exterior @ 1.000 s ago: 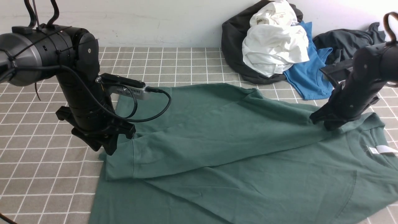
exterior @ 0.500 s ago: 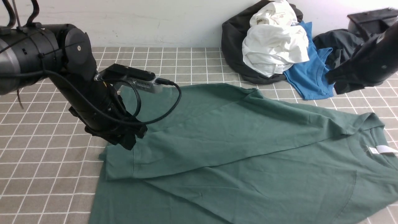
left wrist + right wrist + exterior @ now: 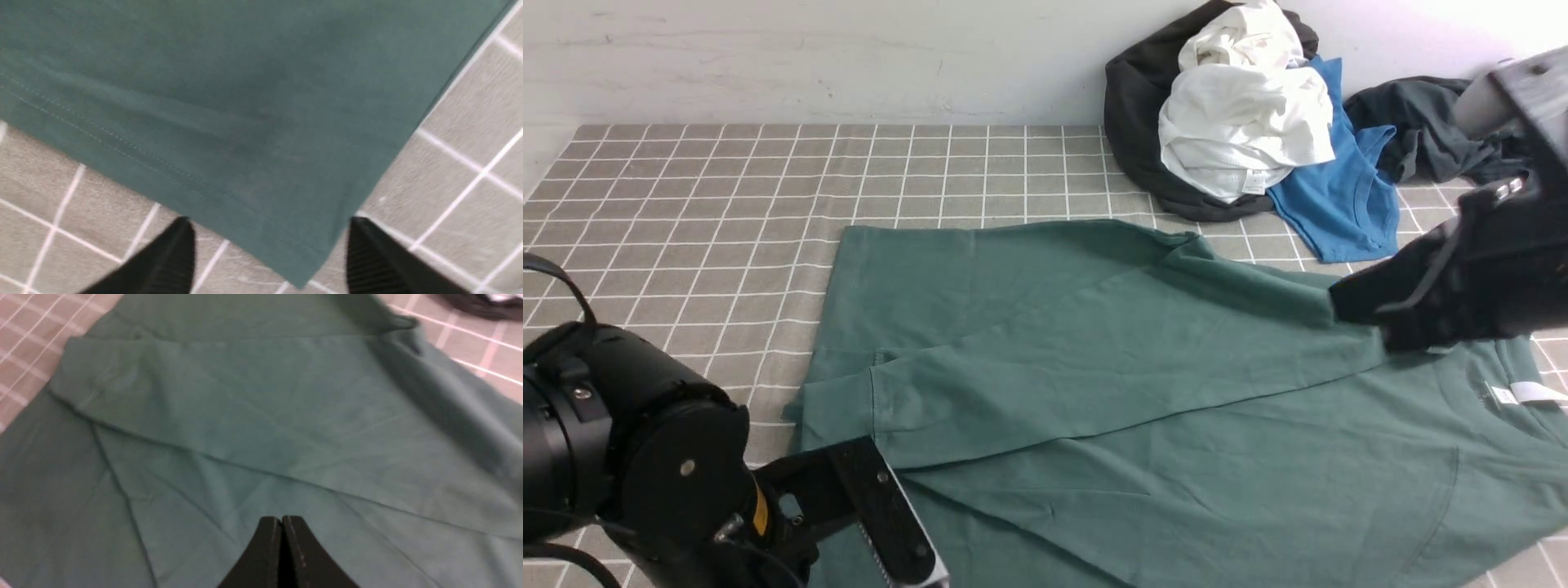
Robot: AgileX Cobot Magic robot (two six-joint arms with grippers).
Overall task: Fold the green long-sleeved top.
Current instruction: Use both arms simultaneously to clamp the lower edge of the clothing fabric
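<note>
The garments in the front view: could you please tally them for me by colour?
Green: 1, the long-sleeved top
Blue: 1, the T-shirt
White: 1 bundle, possibly more than one piece
Dark grey or black: 2, the dark garment under the white bundle and the charcoal garment at the far right
Total: 5

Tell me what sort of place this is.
Likely a robot test bench for folding laundry: a checked tablecloth against a bare white wall, a green top laid out, and a heap of spare clothes behind it.
</note>
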